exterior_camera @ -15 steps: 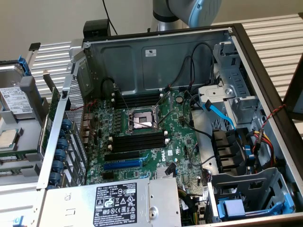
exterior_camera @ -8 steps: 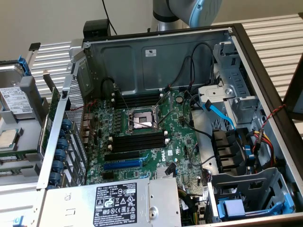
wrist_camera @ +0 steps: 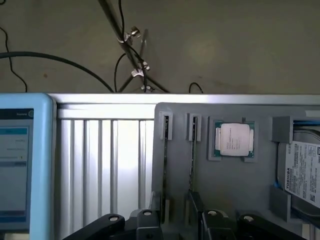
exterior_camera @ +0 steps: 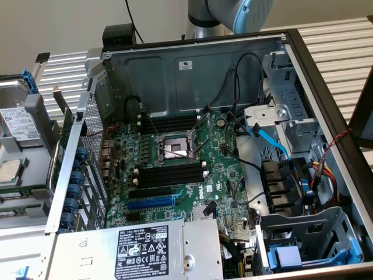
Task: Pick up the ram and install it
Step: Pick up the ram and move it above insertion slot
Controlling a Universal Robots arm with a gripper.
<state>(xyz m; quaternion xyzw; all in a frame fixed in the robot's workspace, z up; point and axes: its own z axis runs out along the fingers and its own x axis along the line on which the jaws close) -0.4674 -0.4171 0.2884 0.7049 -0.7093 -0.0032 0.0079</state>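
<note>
— Where is the ram to be found?

— The ram (wrist_camera: 165, 165) is seen standing on its long edge in the grey fixture tray (wrist_camera: 240, 195), at the tray's edge nearest the ribbed aluminium table (wrist_camera: 105, 165). It is kept upright by a slotted post (wrist_camera: 165, 125) at its far end. A second module (wrist_camera: 192, 155) is held the same way just beside it, between the ram and the processor (wrist_camera: 234, 140), which is laid flat in its own recess. A Toshiba hard drive (wrist_camera: 302, 175) is lodged towards the tray's opposite edge.

— Why is it stored on edge?

— Both flat faces are probably left free that way, so that the thin board can be pinched from either side.

— And the gripper?

— The gripper (wrist_camera: 180, 220) is poised at the near end of the two strips with its jaws only partly open, and nothing is clamped. Whether the ram is touched cannot be told. The gap is judged to let a jaw pass on each side of a board.

— Has anything been installed?

— Apparently not. In the exterior view the black memory slots (exterior_camera: 169, 175) on the motherboard (exterior_camera: 224, 175) appear empty inside the opened computer case (exterior_camera: 175, 76).
</note>
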